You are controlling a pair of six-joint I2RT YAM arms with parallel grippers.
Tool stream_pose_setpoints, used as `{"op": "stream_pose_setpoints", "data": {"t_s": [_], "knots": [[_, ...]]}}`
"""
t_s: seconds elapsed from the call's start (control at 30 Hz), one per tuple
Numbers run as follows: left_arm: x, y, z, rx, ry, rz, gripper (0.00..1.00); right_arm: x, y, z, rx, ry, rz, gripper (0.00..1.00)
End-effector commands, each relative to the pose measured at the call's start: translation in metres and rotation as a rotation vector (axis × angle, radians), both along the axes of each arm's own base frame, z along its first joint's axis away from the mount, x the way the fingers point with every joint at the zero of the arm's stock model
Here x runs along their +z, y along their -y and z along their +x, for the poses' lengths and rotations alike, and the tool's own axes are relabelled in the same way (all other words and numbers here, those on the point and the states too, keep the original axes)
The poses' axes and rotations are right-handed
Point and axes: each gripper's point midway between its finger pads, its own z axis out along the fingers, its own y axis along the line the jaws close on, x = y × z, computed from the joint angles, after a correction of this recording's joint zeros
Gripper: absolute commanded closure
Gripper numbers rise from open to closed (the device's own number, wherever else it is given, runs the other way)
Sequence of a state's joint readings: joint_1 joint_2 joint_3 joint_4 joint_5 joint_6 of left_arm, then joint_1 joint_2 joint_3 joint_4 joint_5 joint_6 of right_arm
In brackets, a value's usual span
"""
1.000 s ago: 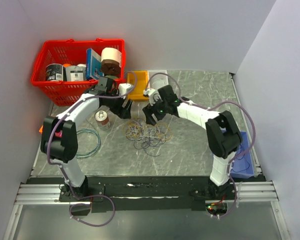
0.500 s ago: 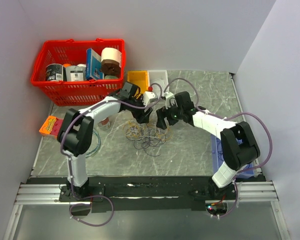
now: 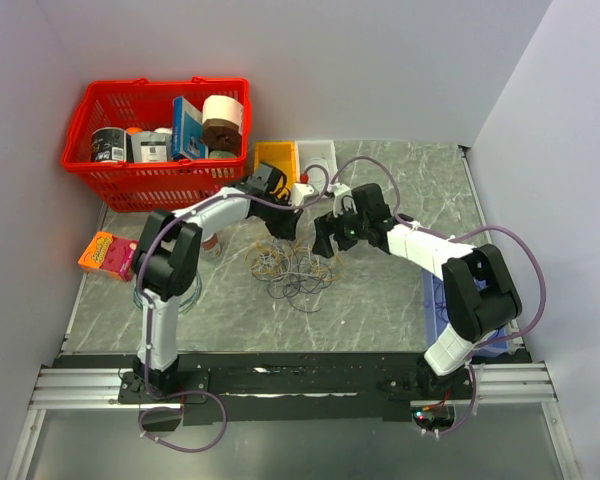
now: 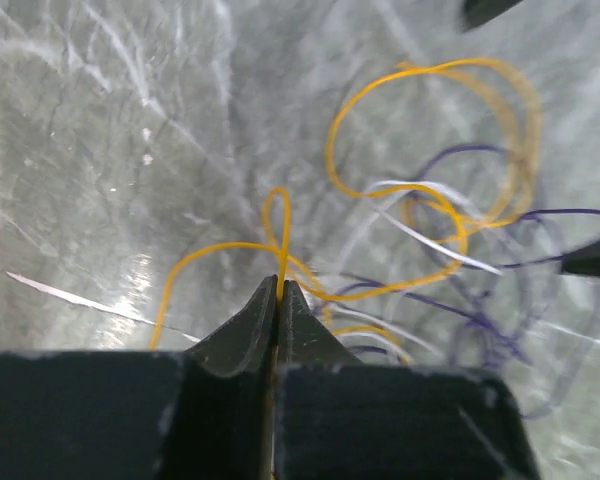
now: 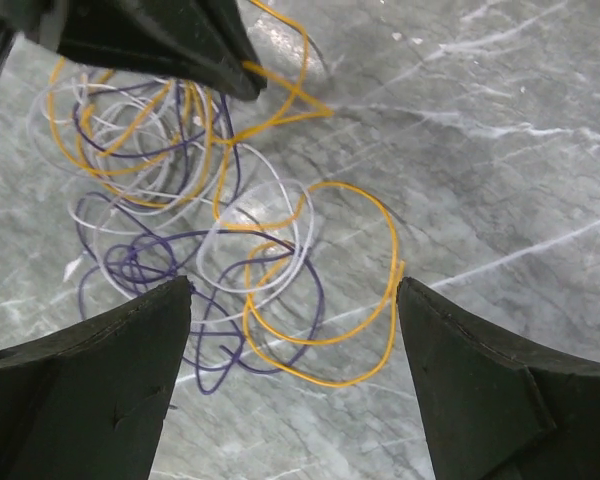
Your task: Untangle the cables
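Cables [image 3: 292, 268]: one loose heap flat on the desk [image 3: 380, 300], in front of the red basket [image 3: 150, 185] and to its right, well apart from it. Purple, yellow and white loops overlap, not separated.

Left gripper [image 4: 279, 290]: jaws clenched on a yellow cable [image 4: 280, 215], pinched right at the tips. The strand comes out of the tips, makes a small loop that crosses itself, then runs off both ways into the heap. The grip point is at the heap edge nearest the basket.

Right gripper [image 5: 292, 290]: jaws released and spread wide, nothing between them. It hangs over the part of the heap farther right of the basket. A big yellow loop, a white loop and purple coils lie on the desk under the gap. Can't tell if the tips touch the desk.

Both grippers are close together over the heap, tips apart.

Also there: yellow bin [image 3: 277, 157] and white bin [image 3: 318, 152] just right of the basket. An orange packet [image 3: 105, 253] lies on the desk in front of the basket's left end.
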State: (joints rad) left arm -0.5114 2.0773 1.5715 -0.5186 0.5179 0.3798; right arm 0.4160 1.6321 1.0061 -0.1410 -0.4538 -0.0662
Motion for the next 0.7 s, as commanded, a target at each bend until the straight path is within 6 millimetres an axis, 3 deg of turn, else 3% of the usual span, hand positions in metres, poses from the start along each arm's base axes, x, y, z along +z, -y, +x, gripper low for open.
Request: {"op": "stream_pose_setpoints", "data": {"t_s": [0.0, 0.07, 0.1, 0.13, 0.17, 0.23, 0.27, 0.33, 0.37, 0.47, 0.5, 0.53, 0.67], "knots": [[0.099, 0.019, -0.018, -0.052, 0.085, -0.211, 0.99, 0.030, -0.021, 0.007, -0.013, 0.040, 0.149, 0.10], [0.134, 0.020, -0.024, -0.058, 0.114, -0.269, 0.99, 0.025, -0.034, 0.006, -0.031, 0.013, 0.188, 0.09], [0.139, 0.017, -0.031, -0.055, 0.070, -0.262, 0.99, 0.026, -0.039, 0.013, -0.041, 0.037, 0.206, 0.09], [0.148, 0.015, -0.030, -0.030, 0.046, -0.274, 0.99, 0.027, -0.043, 0.014, -0.048, 0.039, 0.222, 0.09], [0.171, 0.015, -0.025, -0.019, 0.067, -0.303, 0.99, 0.027, -0.046, 0.014, -0.064, 0.026, 0.249, 0.09], [0.189, 0.010, -0.024, 0.080, 0.015, -0.309, 0.99, 0.027, -0.054, 0.019, -0.070, 0.033, 0.284, 0.09], [0.223, 0.012, -0.021, 0.081, 0.051, -0.338, 0.99, 0.023, -0.055, 0.020, -0.086, 0.015, 0.291, 0.09], [0.258, 0.009, -0.036, 0.052, 0.032, -0.378, 0.99, 0.014, -0.059, 0.022, -0.095, -0.012, 0.295, 0.09], [0.300, 0.007, -0.040, 0.044, 0.110, -0.432, 0.99, 0.011, -0.060, 0.022, -0.099, -0.030, 0.301, 0.10], [0.379, -0.006, -0.051, 0.062, 0.268, -0.513, 0.99, -0.010, -0.062, 0.024, -0.142, -0.079, 0.262, 0.15], [0.398, -0.013, -0.049, 0.106, 0.319, -0.521, 0.99, -0.023, -0.060, 0.024, -0.162, -0.111, 0.234, 0.16], [0.435, -0.022, -0.057, 0.119, 0.412, -0.561, 0.99, -0.029, -0.059, 0.022, -0.173, -0.135, 0.218, 0.18], [0.524, -0.064, -0.064, 0.285, 0.700, -0.641, 0.99, -0.043, -0.057, 0.013, -0.192, -0.168, 0.216, 0.18]]}}
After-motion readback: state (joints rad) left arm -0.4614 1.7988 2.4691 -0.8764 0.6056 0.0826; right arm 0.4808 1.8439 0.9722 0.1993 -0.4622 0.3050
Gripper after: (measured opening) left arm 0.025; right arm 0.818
